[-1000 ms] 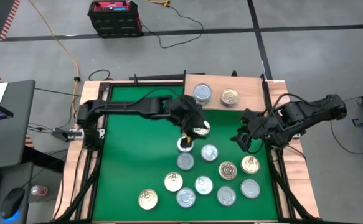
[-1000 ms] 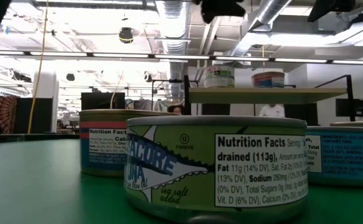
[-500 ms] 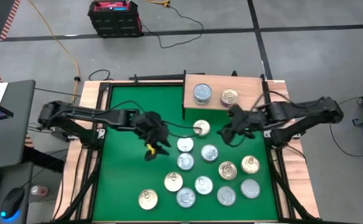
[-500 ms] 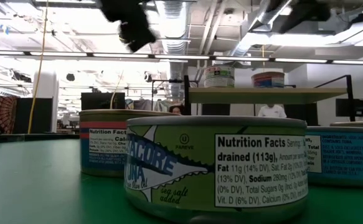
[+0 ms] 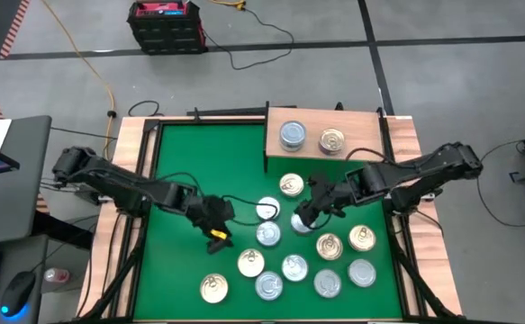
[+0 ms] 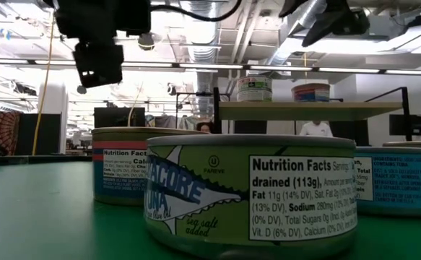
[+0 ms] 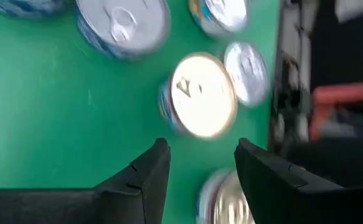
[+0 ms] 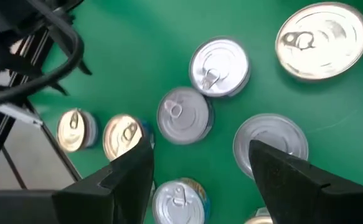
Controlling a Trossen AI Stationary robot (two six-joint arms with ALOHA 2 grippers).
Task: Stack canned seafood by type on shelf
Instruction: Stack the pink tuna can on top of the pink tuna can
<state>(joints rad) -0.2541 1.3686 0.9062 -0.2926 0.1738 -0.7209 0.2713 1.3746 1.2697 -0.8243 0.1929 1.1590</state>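
Cans (image 5: pixel 294 267) loose on table | shelf (image 5: pixel 361 129): 2 cans | both claws empty

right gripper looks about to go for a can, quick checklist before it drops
1. Right gripper open: ok, fingers spread in its wrist view.
2. Nothing held: ok.
3. Over a can: ok, above the silver can in the cluster.
4. Neighbours clear of the fingers: not ok, cans sit close around it.
5. Left gripper out of the way: ok, open, over bare green left of the cluster.
6. Shelf has room: ok, only two cans on it.
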